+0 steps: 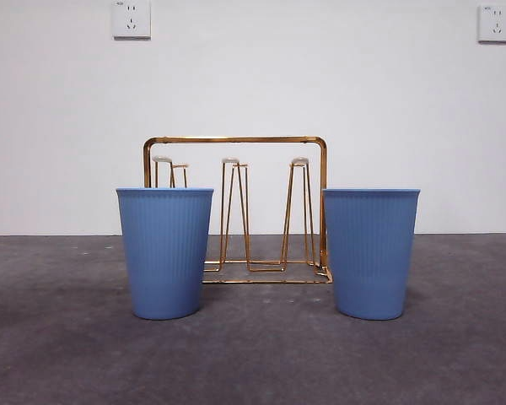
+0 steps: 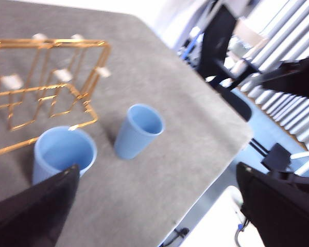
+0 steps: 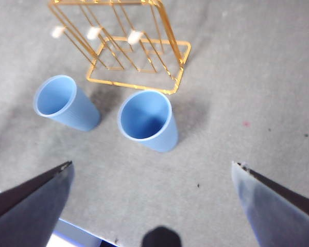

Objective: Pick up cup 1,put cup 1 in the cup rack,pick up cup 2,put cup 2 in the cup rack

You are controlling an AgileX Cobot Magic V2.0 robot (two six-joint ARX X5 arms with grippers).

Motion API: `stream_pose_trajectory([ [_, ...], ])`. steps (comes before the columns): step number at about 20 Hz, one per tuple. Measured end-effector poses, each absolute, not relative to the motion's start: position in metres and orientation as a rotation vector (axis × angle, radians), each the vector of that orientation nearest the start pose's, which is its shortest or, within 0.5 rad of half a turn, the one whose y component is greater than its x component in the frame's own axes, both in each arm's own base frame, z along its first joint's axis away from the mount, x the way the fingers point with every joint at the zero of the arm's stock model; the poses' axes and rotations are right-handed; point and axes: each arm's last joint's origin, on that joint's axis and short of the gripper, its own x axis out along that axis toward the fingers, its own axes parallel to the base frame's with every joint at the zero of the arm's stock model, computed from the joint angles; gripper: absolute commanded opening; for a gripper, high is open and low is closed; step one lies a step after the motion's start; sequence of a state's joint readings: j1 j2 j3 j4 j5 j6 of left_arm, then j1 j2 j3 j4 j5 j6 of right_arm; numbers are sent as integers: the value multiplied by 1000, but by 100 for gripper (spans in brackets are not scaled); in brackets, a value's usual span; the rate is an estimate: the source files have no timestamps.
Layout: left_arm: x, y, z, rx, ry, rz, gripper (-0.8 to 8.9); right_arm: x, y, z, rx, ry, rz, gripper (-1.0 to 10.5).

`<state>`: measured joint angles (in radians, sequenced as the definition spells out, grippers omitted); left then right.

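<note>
Right now two blue cups stand upright on the grey table (image 1: 59, 354), one cup (image 1: 165, 252) at the left end of the gold cup rack (image 1: 236, 140), the other cup (image 1: 370, 252) at its right end, both just in front of it. Up above, the left gripper (image 2: 154, 206) hangs with jaws wide and empty; likewise the right gripper (image 3: 152, 206), spread wide, holding nothing.

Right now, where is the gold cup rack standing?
In the front view the cup rack stands centre, on the grey table, just behind and between the two upright blue cups.
</note>
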<state>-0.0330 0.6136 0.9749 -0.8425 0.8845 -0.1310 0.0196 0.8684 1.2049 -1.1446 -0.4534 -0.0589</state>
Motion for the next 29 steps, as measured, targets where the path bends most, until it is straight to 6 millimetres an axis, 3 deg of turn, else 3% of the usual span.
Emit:
stream_pose_trajectory([
  [4, 95, -30, 368, -385, 465, -1016, 699, 173, 27, 357, 144, 906, 498, 626],
  [9, 103, -36, 371, -440, 496, -1122, 690, 232, 70, 313, 20, 1076, 471, 625],
  [13, 105, -40, 370, -451, 527, -1155, 690, 266, 102, 277, -68, 1172, 439, 583],
  [18, 106, -43, 372, -446, 522, -1182, 690, 292, 123, 255, -115, 1220, 417, 524],
  [23, 111, -45, 372, -464, 538, -1185, 690, 305, 131, 231, -122, 1282, 396, 200],
  [26, 113, -47, 371, -468, 552, -1191, 690, 308, 135, 228, -80, 1266, 454, 18],
  [29, 117, -49, 371, -476, 557, -1204, 690, 311, 137, 229, -67, 1237, 471, -12],
])
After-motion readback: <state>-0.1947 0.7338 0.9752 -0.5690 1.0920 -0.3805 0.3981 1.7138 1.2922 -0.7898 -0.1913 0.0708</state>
